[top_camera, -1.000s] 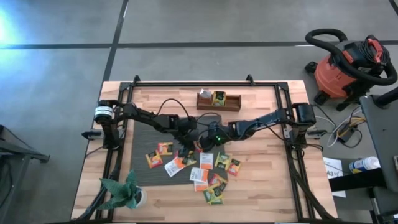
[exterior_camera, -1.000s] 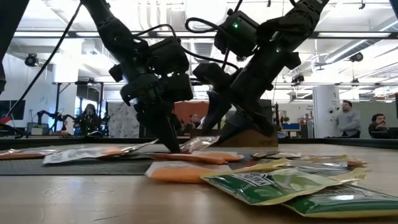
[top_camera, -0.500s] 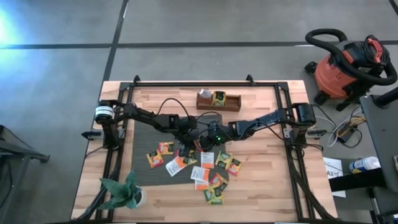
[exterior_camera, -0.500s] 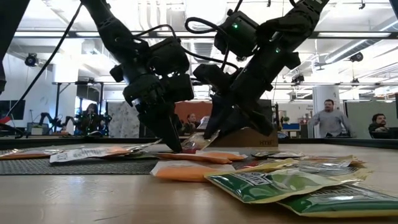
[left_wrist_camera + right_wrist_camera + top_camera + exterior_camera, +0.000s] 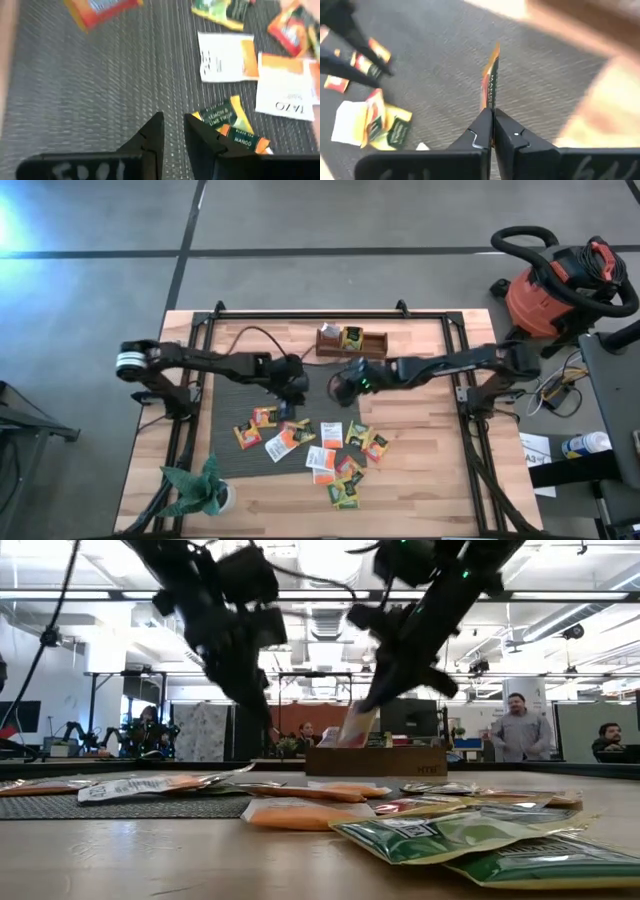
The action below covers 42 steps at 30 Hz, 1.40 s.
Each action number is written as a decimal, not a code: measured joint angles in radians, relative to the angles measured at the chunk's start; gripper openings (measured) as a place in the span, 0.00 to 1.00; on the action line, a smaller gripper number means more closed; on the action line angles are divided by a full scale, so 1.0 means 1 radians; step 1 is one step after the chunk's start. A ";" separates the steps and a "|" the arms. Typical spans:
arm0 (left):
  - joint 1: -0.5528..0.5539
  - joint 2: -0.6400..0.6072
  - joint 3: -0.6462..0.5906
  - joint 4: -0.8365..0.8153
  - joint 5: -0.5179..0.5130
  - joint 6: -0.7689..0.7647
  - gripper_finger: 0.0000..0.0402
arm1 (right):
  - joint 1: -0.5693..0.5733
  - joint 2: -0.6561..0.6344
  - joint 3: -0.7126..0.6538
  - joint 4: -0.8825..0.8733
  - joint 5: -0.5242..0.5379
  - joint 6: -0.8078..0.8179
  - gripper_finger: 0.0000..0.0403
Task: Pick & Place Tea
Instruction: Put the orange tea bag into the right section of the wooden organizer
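Note:
Several tea packets (image 5: pixel 320 450), green, orange and white, lie flat on the grey mat (image 5: pixel 225 425) and on the wood beside it. My right gripper (image 5: pixel 340 387) hovers above the mat's far right part, shut on an orange tea packet (image 5: pixel 490 75), which also shows in the low view (image 5: pixel 358 727). My left gripper (image 5: pixel 173 127) hangs over the mat (image 5: pixel 90 85) a little left of it, its fingers slightly apart with nothing between them. A green and an orange packet (image 5: pixel 225 115) lie just beside it. My right gripper pinches the orange packet by its near end (image 5: pixel 490 107) between its two fingers. The fingers slant down from the table's right side. The packet sticks out past the fingertips, edge-on to the wrist camera, and hangs clear of the mat.
A wooden holder (image 5: pixel 350 342) with two packets in it stands near the table's far edge, just beyond both grippers. A potted plant (image 5: pixel 200 492) sits at the near left corner. A red shop vacuum (image 5: pixel 560 280) stands on the floor off to the right.
My right gripper has shut on the orange packet on the mat and lifted it clear. Both grippers have risen from the mat and drawn back toward the table's far edge. The other packets have stayed where they lay.

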 joint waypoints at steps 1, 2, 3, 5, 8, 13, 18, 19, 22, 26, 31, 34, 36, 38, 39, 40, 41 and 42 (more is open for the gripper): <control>0.000 -0.024 0.000 -0.010 -0.009 -0.003 0.17 | -0.019 -0.032 0.000 -0.024 0.004 -0.028 0.02; 0.000 -0.043 0.000 -0.015 -0.013 -0.011 0.17 | -0.041 -0.067 0.001 -0.057 0.004 -0.064 0.02; 0.000 -0.063 0.000 -0.014 -0.014 -0.020 0.17 | -0.065 -0.096 0.001 -0.091 0.004 -0.105 0.02; 0.000 -0.103 0.000 -0.013 -0.016 -0.045 0.17 | -0.122 -0.151 0.001 -0.137 0.003 -0.189 0.02; 0.000 -0.153 0.000 -0.008 -0.016 -0.091 0.17 | -0.231 -0.219 0.001 -0.214 -0.001 -0.295 0.02; 0.000 -0.206 0.000 0.000 -0.015 -0.153 0.17 | -0.417 -0.255 0.001 -0.251 -0.119 -0.498 0.02; 0.000 -0.212 0.000 0.037 -0.017 -0.198 0.17 | -0.525 -0.208 0.000 -0.252 -0.210 -0.775 0.02; 0.000 -0.211 0.000 0.041 -0.022 -0.204 0.17 | -0.536 -0.196 0.001 -0.252 -0.212 -0.832 0.02; 0.000 -0.204 0.000 0.037 -0.053 -0.224 0.17 | -0.557 -0.165 0.001 -0.244 -0.218 -0.991 0.02; 0.000 -0.201 0.000 0.038 -0.097 -0.264 0.17 | -0.583 -0.129 0.000 -0.244 -0.278 -1.137 0.02; 0.003 -0.200 0.000 0.038 -0.172 -0.269 0.17 | -0.611 -0.074 0.001 -0.238 -0.330 -1.216 0.02; 0.007 -0.200 0.000 0.038 -0.201 -0.272 0.17 | -0.623 -0.039 0.000 -0.210 -0.339 -1.240 0.02; 0.012 -0.200 0.000 0.038 -0.204 -0.280 0.17 | -0.631 -0.018 0.000 -0.184 -0.337 -1.254 0.02; 0.017 -0.200 0.000 0.038 -0.204 -0.291 0.17 | -0.637 -0.001 0.000 -0.159 -0.334 -1.270 0.02; 0.018 -0.200 0.000 0.038 -0.204 -0.295 0.17 | -0.640 0.006 0.000 -0.148 -0.330 -1.279 0.02; 0.018 -0.200 0.000 0.038 -0.204 -0.298 0.17 | -0.643 0.013 0.000 -0.141 -0.318 -1.284 0.02; 0.018 -0.200 0.000 0.038 -0.205 -0.302 0.17 | -0.644 0.018 0.001 -0.137 -0.301 -1.284 0.02; 0.018 -0.200 0.000 0.038 -0.209 -0.308 0.17 | -0.648 0.022 0.000 -0.137 -0.294 -1.284 0.02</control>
